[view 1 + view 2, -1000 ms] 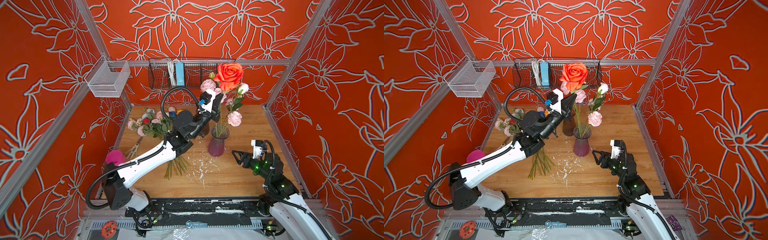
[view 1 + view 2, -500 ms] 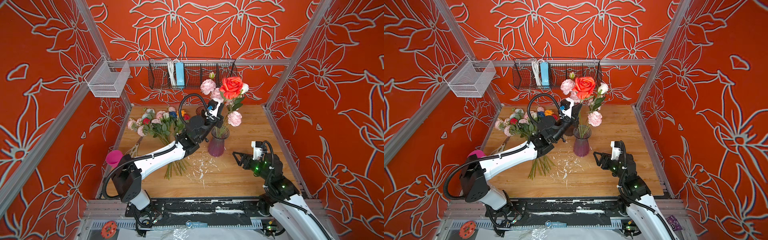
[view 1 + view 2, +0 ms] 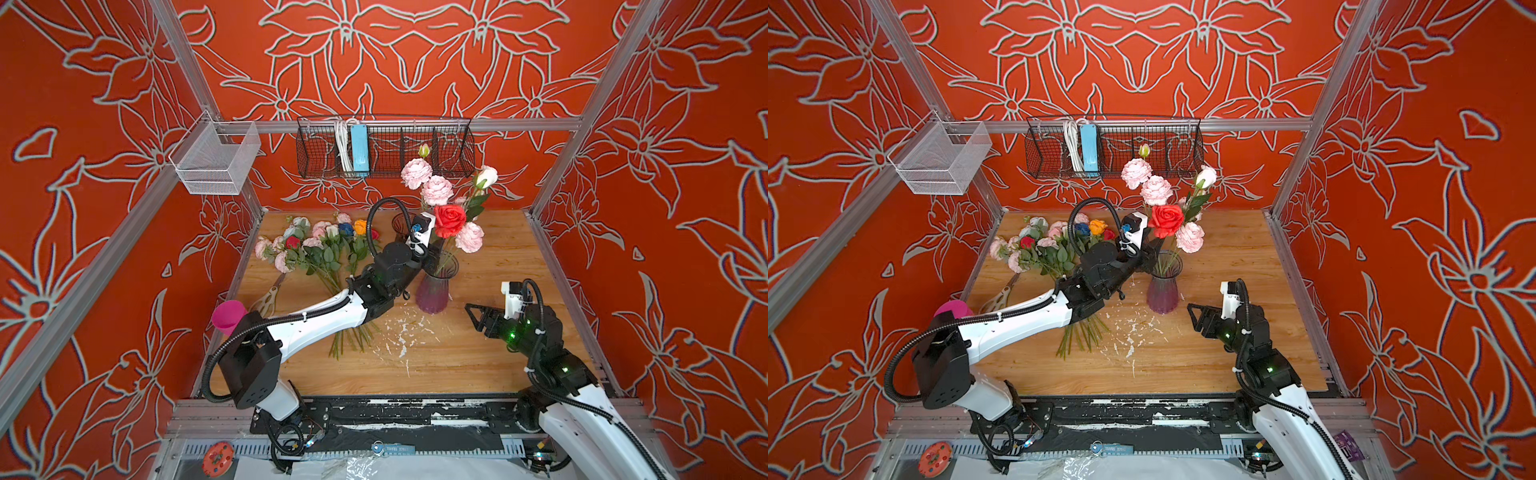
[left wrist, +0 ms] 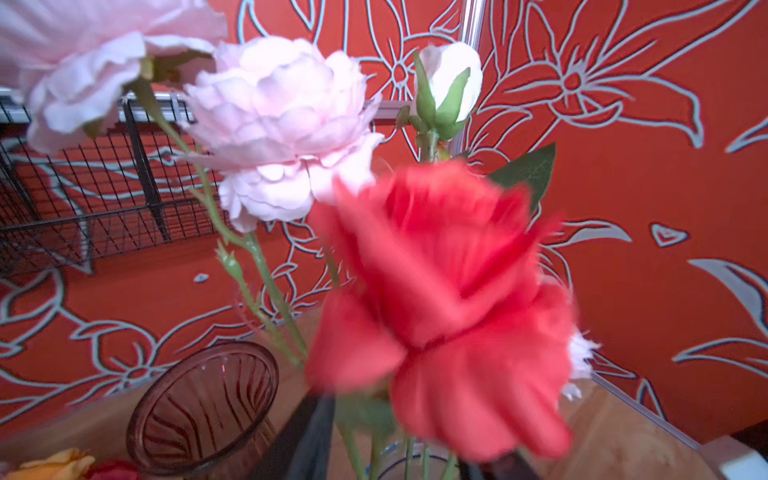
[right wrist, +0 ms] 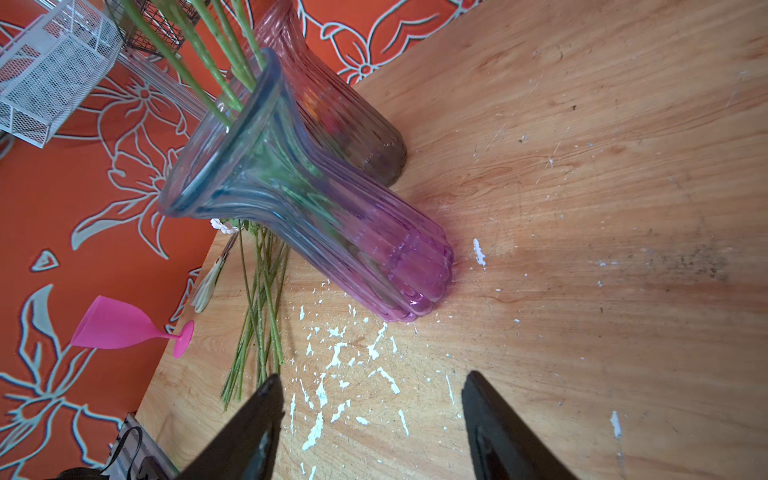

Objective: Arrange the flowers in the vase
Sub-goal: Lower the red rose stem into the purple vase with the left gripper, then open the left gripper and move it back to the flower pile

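The purple glass vase stands mid-table with pink blooms, a white bud and a red rose in it. My left gripper is at the vase rim just under the rose. Its jaws are open, with green stems standing between them. The rose looks blurred in the left wrist view. The other flowers lie in a bunch at the back left of the table. My right gripper hovers open and empty to the right of the vase.
A second, brownish glass vase stands just behind the purple one. A pink goblet and scissors sit at the left edge. A black wire basket and a white mesh basket hang on the walls. White flecks dot the wood.
My left arm has brought the red rose down from high above into the vase, and its jaws have gone from shut to open. The right arm has not moved.
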